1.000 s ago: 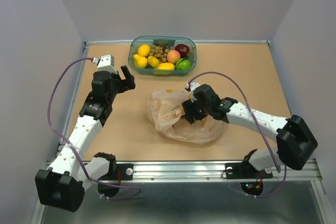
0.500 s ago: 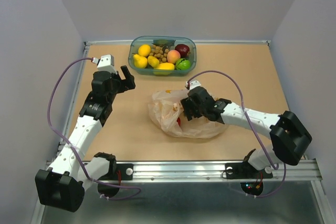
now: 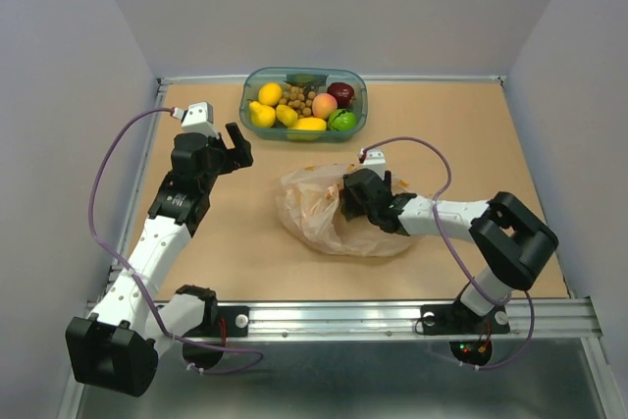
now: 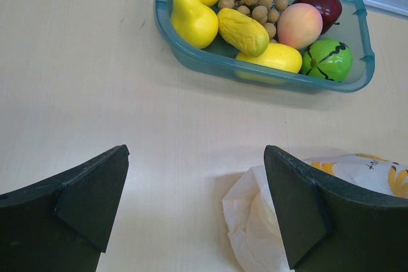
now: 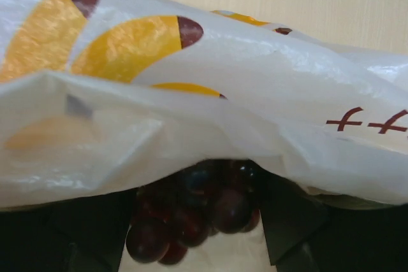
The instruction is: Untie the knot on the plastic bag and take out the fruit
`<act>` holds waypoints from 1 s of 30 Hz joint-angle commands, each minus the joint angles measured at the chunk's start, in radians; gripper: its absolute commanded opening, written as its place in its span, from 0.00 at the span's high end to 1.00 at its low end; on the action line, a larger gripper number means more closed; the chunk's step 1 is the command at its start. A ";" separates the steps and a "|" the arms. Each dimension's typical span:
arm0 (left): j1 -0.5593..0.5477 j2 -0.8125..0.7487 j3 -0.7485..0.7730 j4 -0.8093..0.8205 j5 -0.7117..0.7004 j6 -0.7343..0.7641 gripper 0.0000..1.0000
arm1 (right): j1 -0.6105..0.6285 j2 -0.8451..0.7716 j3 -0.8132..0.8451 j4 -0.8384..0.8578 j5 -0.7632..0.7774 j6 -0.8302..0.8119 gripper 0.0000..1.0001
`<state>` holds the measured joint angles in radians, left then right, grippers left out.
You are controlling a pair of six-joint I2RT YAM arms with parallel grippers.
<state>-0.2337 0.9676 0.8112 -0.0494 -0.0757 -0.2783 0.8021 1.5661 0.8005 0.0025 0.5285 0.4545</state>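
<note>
The pale peach plastic bag (image 3: 329,228) lies crumpled mid-table. Its knot does not show. My right gripper (image 3: 353,197) reaches into the bag's right side. In the right wrist view the printed film (image 5: 223,87) drapes over the top. Under it a dark purple grape bunch (image 5: 197,211) sits between the open fingers of the right gripper (image 5: 197,237). An orange shape (image 3: 319,206) shows through the film. My left gripper (image 3: 235,147) is open and empty above the table, left of the bag. Its wrist view shows the left gripper (image 4: 194,202) and the bag's edge (image 4: 268,221).
A teal tub (image 3: 253,95) stands at the back centre. In the left wrist view the teal tub (image 4: 210,62) holds a peach (image 4: 299,25), a dark red apple (image 4: 325,3), a green apple (image 4: 327,59), yellow fruits and a brown ball cluster (image 4: 252,1). Grey walls enclose the table.
My right gripper has pushed left, deeper into the bag, and its elbow has swung in towards the centre. The bag has bunched up slightly. The left arm has not moved.
</note>
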 commanded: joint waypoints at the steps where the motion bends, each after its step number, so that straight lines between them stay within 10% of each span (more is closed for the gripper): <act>1: -0.001 -0.024 -0.007 0.033 -0.001 0.008 0.02 | 0.006 0.067 -0.041 0.116 0.079 0.085 0.32; 8: -0.001 -0.026 -0.007 0.033 -0.001 0.008 0.02 | 0.008 -0.003 -0.070 0.116 -0.018 0.015 0.91; 30: -0.001 -0.029 -0.007 0.034 -0.006 0.011 0.02 | 0.006 -0.432 0.117 -0.351 -0.677 -0.318 1.00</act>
<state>-0.2337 0.9665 0.8112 -0.0494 -0.0792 -0.2779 0.8009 1.1885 0.8032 -0.3168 -0.0006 0.2142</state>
